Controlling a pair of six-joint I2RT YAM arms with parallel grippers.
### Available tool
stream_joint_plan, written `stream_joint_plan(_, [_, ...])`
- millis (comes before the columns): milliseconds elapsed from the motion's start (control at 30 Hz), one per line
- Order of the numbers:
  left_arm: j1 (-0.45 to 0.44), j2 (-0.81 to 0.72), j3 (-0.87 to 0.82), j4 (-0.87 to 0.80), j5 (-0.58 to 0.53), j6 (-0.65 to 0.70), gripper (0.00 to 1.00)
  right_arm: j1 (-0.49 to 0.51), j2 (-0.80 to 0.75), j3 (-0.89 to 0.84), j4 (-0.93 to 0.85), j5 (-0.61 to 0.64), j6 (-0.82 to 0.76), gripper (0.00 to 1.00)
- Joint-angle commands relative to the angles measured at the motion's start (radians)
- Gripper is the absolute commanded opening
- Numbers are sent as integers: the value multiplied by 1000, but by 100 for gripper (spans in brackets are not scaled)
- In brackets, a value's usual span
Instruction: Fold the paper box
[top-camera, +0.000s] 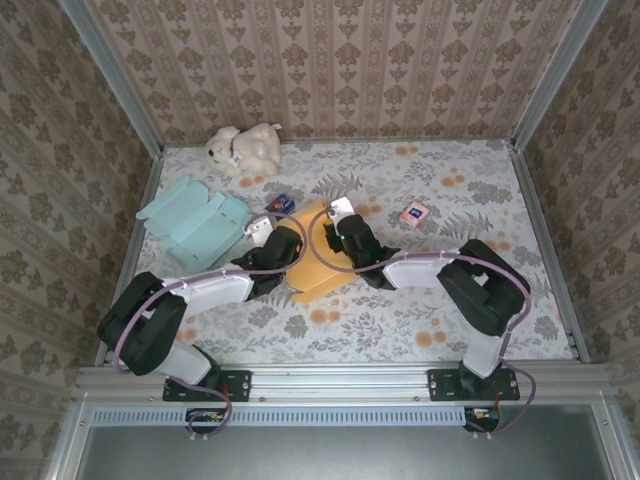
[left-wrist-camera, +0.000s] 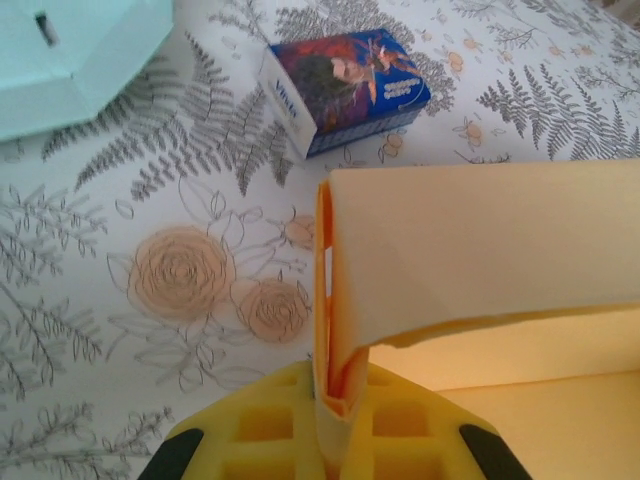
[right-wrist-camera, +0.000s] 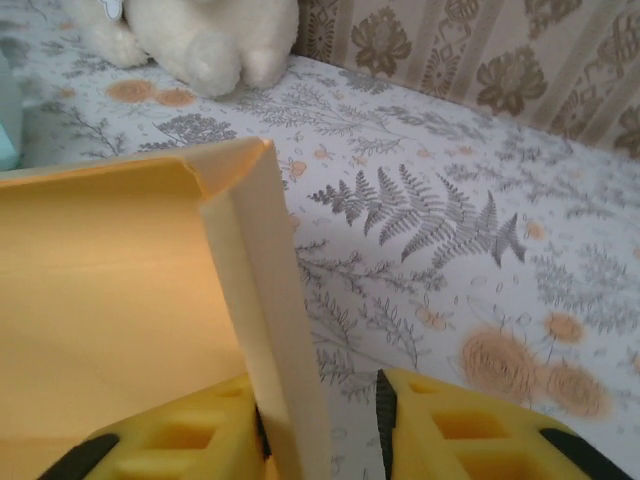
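Left hand (left-wrist-camera: 330, 425) clamped on paper box (left-wrist-camera: 480, 250) left edge; right hand (right-wrist-camera: 320, 405) jaws apart, astride its upright wall.

L gripper (left-wrist-camera: 331, 415) tight, R gripper (right-wrist-camera: 320, 400) jaws apart

Floral table (top-camera: 450, 300) carries plush toy (top-camera: 243, 148), teal carton (top-camera: 195, 220), blue packet (top-camera: 281, 203), pink packet (top-camera: 413, 213), yellow box (top-camera: 318, 278)

The right side and near middle of the table (top-camera: 500, 180) lie open, but for a small pink box (top-camera: 413, 213) toward the far right. On the left a teal carton (top-camera: 195, 220), a plush toy (top-camera: 243, 148) and a small blue box (top-camera: 282, 203) just beyond the yellow paper box (top-camera: 322, 280) block the way.
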Motion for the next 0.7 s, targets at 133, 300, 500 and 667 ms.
stream_joint_plan(133, [43,-1,-48,276,79,402,0,-6,-306,-128,-192,-97,189,39])
stream_joint_plan(300, [48,-14,-135,492,271,630,0,-5,-516,-173,-331,-39,266,39])
stream_joint_plan(500, [49,-32,-204,584,392,783,0,-21,-663,-221,-376,12,265,42])
stream_joint_plan(667, [51,-7,-273,705,481,873,0,-45,-601,-215,-351,-100,254,42])
